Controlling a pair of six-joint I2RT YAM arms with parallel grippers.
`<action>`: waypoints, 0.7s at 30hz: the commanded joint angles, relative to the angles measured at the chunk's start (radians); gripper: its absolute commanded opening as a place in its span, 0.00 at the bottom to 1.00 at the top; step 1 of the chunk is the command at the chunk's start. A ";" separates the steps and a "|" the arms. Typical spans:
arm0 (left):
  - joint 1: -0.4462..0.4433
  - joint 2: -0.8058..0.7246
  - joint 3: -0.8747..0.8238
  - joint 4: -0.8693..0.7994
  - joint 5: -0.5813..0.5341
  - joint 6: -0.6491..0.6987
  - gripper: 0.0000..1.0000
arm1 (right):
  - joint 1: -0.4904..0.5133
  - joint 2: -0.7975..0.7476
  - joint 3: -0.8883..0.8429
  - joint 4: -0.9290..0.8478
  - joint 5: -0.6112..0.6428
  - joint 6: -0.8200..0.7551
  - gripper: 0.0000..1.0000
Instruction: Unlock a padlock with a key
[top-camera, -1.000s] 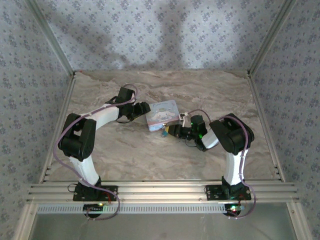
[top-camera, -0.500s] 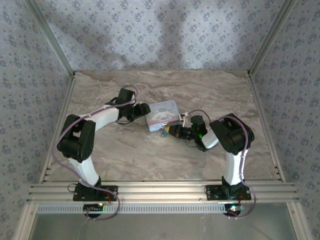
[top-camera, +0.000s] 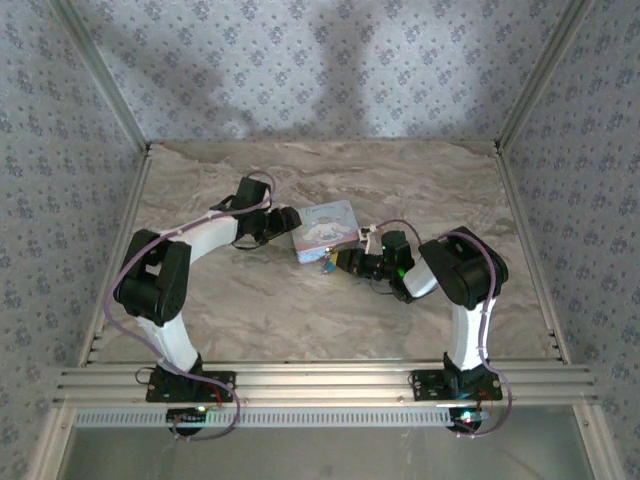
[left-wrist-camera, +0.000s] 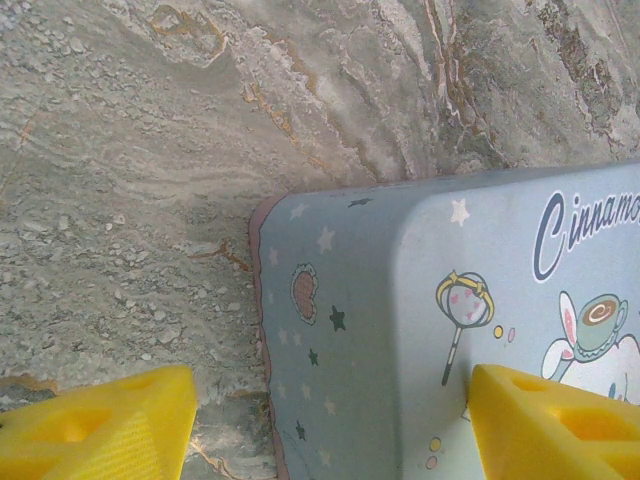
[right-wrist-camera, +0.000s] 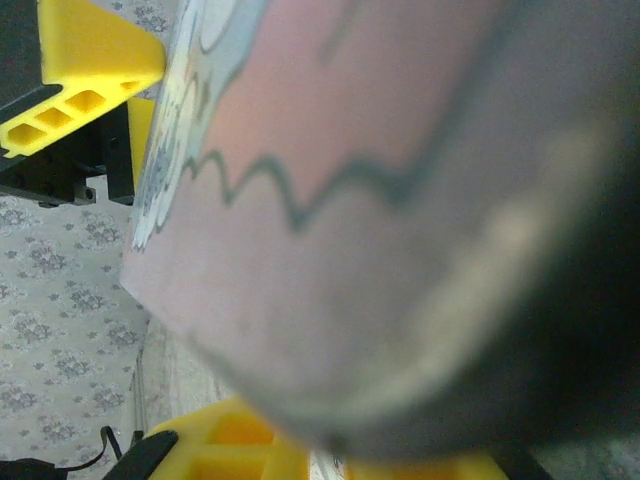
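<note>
We see the pale-blue cartoon-printed tin box (top-camera: 325, 228) mid-worktop (top-camera: 250, 300). The left gripper (top-camera: 288, 220) holds its jaws apart astride the box's left corner. The right gripper (top-camera: 343, 263) sits at the box's near edge, its jaws nearly shut. A tiny bluish item (top-camera: 327, 265) lies there, too small to tell padlock from key.

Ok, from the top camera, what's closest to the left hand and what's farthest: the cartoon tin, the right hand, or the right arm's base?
1. The cartoon tin: right beside the left hand, on its right side.
2. The right hand: a little further, at the tin's near edge.
3. The right arm's base: farthest, down at the bottom right of the view.
</note>
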 joint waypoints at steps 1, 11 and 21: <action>-0.013 -0.007 -0.025 -0.067 -0.018 -0.002 0.71 | 0.006 0.021 0.011 0.033 0.000 0.012 0.18; -0.015 -0.008 -0.026 -0.065 -0.018 -0.004 0.71 | 0.014 0.051 0.040 0.041 0.012 0.020 0.19; -0.017 -0.007 -0.027 -0.064 -0.021 -0.004 0.71 | 0.031 0.073 0.055 0.051 0.029 0.028 0.16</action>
